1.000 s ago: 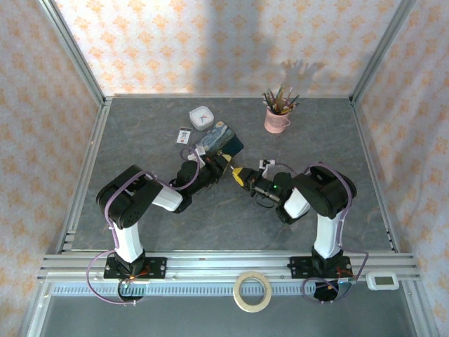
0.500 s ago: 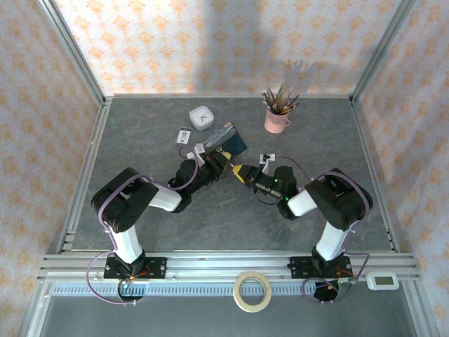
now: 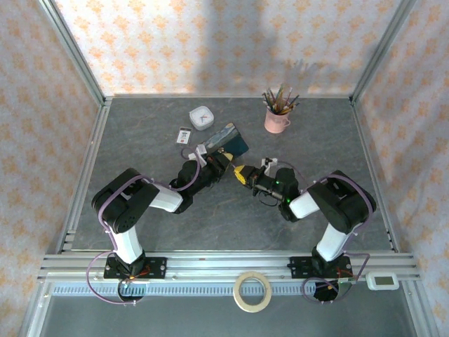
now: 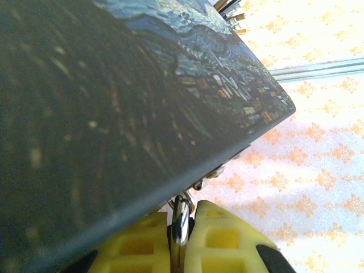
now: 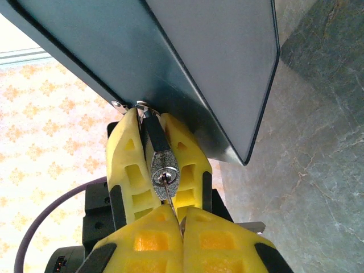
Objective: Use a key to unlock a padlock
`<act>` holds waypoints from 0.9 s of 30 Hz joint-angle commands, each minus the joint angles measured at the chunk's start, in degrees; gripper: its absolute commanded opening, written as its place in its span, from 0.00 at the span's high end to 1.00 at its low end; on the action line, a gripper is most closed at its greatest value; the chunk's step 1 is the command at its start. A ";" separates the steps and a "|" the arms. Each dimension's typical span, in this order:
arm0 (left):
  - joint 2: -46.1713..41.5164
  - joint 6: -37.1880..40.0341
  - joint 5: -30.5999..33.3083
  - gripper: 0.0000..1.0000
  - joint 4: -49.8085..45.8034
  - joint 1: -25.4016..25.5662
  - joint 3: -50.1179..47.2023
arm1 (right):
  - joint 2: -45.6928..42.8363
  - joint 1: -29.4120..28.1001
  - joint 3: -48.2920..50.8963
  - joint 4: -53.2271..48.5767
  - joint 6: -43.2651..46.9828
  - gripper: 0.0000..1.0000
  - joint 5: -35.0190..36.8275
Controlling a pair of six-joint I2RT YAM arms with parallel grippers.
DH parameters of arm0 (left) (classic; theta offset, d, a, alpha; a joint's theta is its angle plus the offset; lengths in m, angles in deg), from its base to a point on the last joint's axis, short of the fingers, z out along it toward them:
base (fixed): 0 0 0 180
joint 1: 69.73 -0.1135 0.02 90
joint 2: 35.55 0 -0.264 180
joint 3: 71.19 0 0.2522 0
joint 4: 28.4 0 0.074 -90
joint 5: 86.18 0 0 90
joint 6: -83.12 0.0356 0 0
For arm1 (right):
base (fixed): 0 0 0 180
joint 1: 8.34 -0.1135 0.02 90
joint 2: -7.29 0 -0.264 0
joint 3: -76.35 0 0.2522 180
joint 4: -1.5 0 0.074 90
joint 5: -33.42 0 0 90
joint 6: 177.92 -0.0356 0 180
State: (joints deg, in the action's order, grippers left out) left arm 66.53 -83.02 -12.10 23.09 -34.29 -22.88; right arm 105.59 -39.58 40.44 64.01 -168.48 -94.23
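While the left end effector [image 5: 149, 122] clamps the dark grey metal padlock [image 5: 164, 166], the right end effector [image 5: 182, 220] just below pinches the thin silvery key [image 5: 168, 192].

No legible txt, labels or nos. anywhere; marks on small white card [image 3: 184, 135] too blurry

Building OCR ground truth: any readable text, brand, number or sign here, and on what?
No text can be read.
White-and-black card: print too small.
White clock: dial marks too small.
White display unit: screen too small.
Padlock: no marking legible around the keyhole.
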 commanded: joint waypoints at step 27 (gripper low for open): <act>-0.91 5.41 -15.47 1.00 2.31 5.19 -0.75 | 0.40 0.75 -5.20 1.63 11.75 1.00 -2.06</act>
State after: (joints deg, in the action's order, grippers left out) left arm 66.59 -79.22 -10.61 21.19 -34.12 -23.19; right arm 105.50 -38.49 37.38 55.46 -152.35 -97.94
